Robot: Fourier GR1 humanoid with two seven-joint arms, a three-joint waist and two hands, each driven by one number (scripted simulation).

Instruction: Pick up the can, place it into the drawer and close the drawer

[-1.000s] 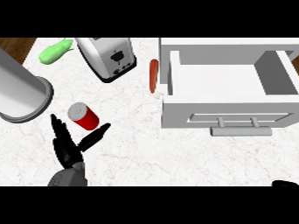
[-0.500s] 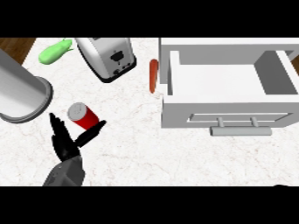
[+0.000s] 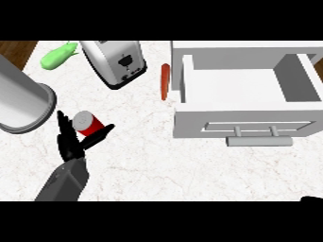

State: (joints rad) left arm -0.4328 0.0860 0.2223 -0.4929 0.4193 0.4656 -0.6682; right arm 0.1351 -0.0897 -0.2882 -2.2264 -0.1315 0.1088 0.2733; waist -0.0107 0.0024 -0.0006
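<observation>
White marbled counter (image 3: pixel 192 160) is seen from above, with dark wood floor visible past its far corners. The red can (image 3: pixel 88 124) with a silver top is placed on the counter, standing upright, just right of the large grey cylinder (image 3: pixel 14 94) and well left of the drawer (image 3: pixel 251 94). The left robot hand (image 3: pixel 72 142) is set around the can: fingers are raised along the can's left side, the thumb is extended under its right side, so the can is between them. The hand is still open around the can, with a gap between the left fingers and the can. The grey forearm (image 3: pixel 65 182) is entered from the lower edge, below the can.

The drawer is pulled open, white, with a grey handle (image 3: pixel 259 140) on its front; nothing is seen inside. An orange carrot (image 3: pixel 165 81) is laid just beside the drawer's left wall. A silver toaster (image 3: pixel 115 64) is stood behind and right of the can, a green vegetable (image 3: pixel 58 55) left of the toaster.

Only a dark sliver of the right robot hand (image 3: pixel 321 198) is shown at the lower right corner, well apart from the can; its fingers cannot be told.
</observation>
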